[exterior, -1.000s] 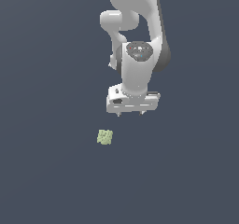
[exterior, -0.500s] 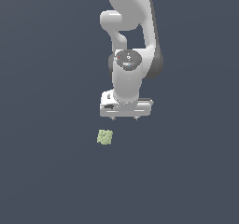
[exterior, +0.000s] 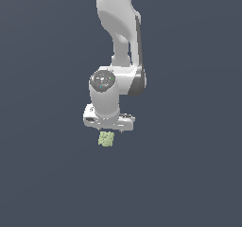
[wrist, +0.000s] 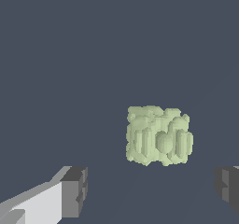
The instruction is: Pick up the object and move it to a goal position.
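Hand (wrist: 149, 190) moved down over the object (exterior: 106, 139), fingers wide apart, touching nothing

Item: white Panda arm (exterior: 118, 37), descending from the top edge. Gripper (exterior: 109, 126) points downward, directly above the object; its jaws are wide open. Item: the object (exterior: 106, 139), small pale yellow-green bumpy chunk, just below the gripper. Ground: plain dark grey-blue surface (exterior: 42, 174).
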`<state>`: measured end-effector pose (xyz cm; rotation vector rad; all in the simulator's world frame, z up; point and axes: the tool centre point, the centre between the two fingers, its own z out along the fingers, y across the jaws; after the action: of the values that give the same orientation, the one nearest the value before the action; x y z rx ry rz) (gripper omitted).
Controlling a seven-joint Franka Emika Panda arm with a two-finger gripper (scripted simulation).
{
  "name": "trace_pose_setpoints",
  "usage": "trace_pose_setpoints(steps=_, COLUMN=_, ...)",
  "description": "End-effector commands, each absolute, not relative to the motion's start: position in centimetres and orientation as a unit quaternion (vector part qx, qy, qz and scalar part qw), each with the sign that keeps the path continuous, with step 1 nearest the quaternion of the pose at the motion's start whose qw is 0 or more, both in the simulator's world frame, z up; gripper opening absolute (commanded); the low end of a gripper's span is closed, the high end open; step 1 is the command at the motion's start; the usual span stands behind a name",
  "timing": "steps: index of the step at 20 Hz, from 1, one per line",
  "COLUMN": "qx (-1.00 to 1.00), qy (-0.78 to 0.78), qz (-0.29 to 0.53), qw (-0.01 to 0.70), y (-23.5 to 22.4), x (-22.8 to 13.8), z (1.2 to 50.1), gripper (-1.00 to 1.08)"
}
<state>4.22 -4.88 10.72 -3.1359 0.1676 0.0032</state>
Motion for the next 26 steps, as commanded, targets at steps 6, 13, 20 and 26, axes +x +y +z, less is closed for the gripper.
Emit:
trace_pose_setpoints(steps=6, qx=-0.997, qy=0.075, qz=0.0, qw=0.0, y=-7.3, x=4.8, z=9.2, gripper=1.0)
trace_pose_setpoints(steps=13, qx=-0.997, qy=0.075, qz=0.0, qw=0.0, y=-7.2, x=4.7, z=8.3, gripper=1.0)
trace_pose_setpoints(steps=20, qx=-0.997, qy=0.075, qz=0.0, qw=0.0, y=-7.3, x=4.6, z=4.9, gripper=1.0)
trace_pose_setpoints(steps=26, qx=-0.997, qy=0.075, qz=0.0, qw=0.0, y=-7.3, x=4.8, z=4.1, gripper=1.0)
